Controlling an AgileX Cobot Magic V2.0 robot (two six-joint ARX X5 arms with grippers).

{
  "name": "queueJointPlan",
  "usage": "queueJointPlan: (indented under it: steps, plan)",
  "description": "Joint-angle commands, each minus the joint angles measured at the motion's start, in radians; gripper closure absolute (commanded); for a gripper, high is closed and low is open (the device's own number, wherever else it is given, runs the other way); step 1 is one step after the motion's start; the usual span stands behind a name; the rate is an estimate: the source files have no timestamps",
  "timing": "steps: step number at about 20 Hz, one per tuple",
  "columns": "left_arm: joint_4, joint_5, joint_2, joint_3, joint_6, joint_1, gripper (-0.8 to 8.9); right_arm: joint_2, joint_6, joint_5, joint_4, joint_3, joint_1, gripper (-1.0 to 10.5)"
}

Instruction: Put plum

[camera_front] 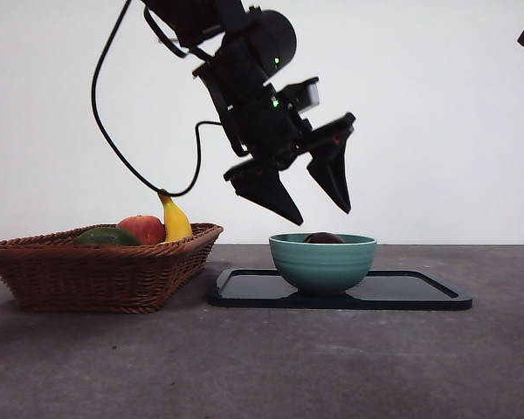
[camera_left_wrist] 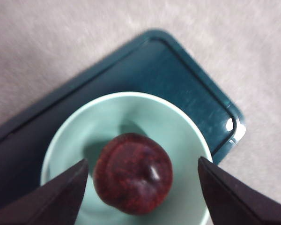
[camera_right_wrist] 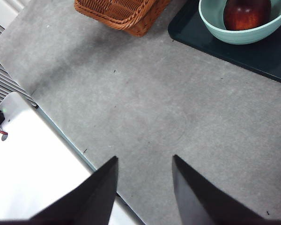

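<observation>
Table (camera_front: 262, 367): grey, and it holds everything.
Basket (camera_front: 96, 275): brown and woven, well to the side of the bowl. It has a red apple (camera_front: 142, 229), a green fruit (camera_front: 107, 236) and a banana (camera_front: 175, 220) in it.
Tray (camera_front: 410, 292): dark and flat, right under the bowl.
Bowl (camera_front: 322, 261): pale green, sitting on the tray. All places here are told from this bowl.
Left gripper (camera_front: 319, 208): just above the bowl, tips pointing down. Its jaws are wide apart and hold nothing.
Plum (camera_left_wrist: 132, 173): dark red-purple, lying inside the bowl, straight below the left gripper and between its two jaws. It is round, so no side is longer.
Right gripper (camera_right_wrist: 144, 185): far from the bowl, over bare table. Its jaws are a little apart and hold nothing.
Nearer arm: the left one, by a lot.
Guess: the plum looks ready to be picked up, so the left arm likely just needs to go down and grasp it.
</observation>
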Motion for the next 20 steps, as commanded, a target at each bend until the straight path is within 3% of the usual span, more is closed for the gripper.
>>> queueJointPlan:
  steps: [1,20]
  plan:
    - [0.026,-0.007,0.038,0.028,0.032,-0.016,4.39,0.003,-0.004,-0.004,0.009,0.007,0.004,7.6]
    - [-0.001,-0.030,0.110,0.028,0.051,-0.032,4.38,0.003,-0.005,-0.004,0.009,0.007,0.004,7.6]
